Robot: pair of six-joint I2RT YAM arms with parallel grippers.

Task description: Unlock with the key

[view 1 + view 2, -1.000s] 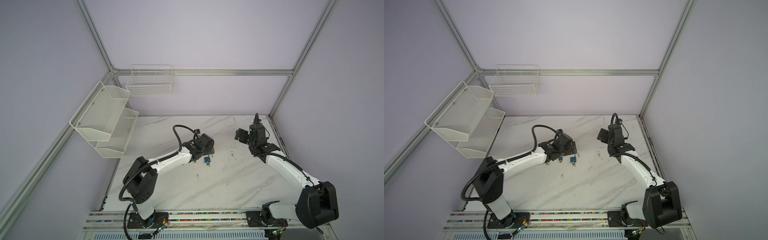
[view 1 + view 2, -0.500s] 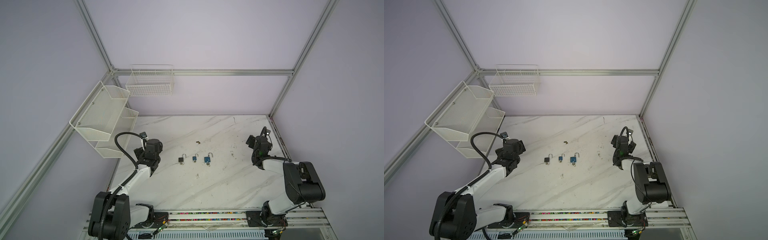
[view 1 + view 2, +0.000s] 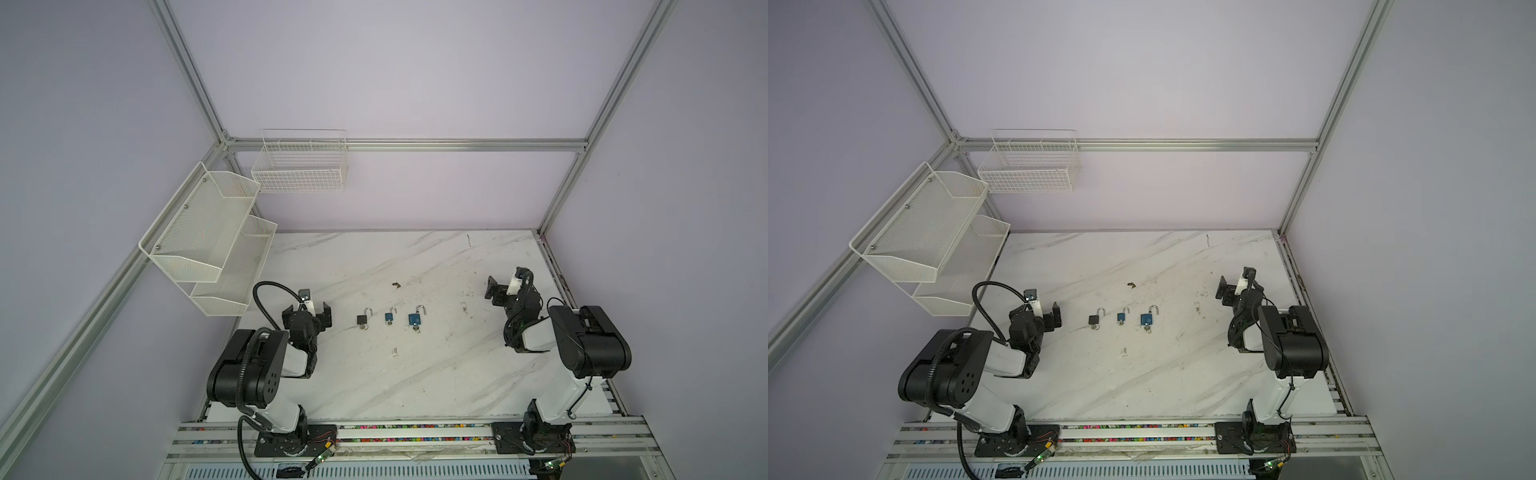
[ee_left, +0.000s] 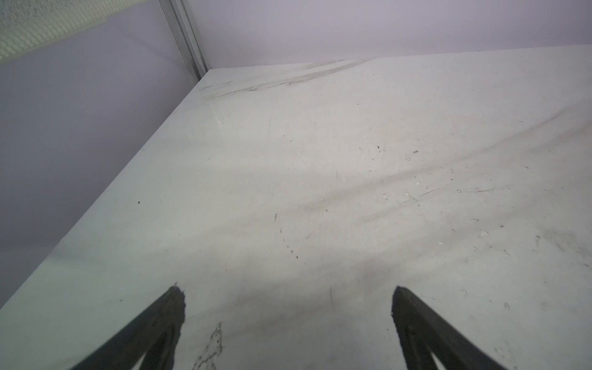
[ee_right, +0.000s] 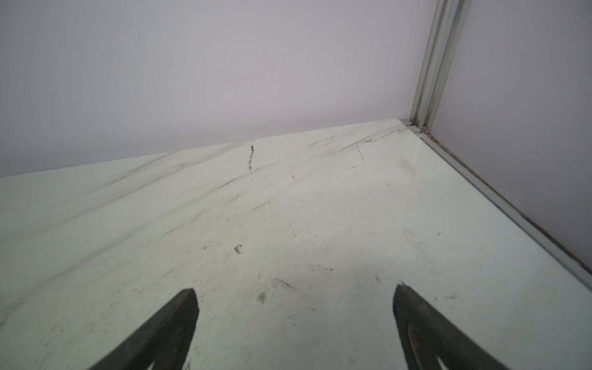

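Both top views overhead, share whole table (image 3: 415, 374); wrist views low, close over it.

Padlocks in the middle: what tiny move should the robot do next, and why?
Probably just rest: the job looks done. The black padlock, small blue padlock and big blue padlock all look popped open, each with a key at its bottom. The left claw and right claw are open, empty and far from them.

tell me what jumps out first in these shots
Three padlocks lie in a row on the table: black padlock, small blue padlock, larger blue padlock. The left gripper and right gripper sit at its sides, open and empty. White mesh shelves hang on the left wall.
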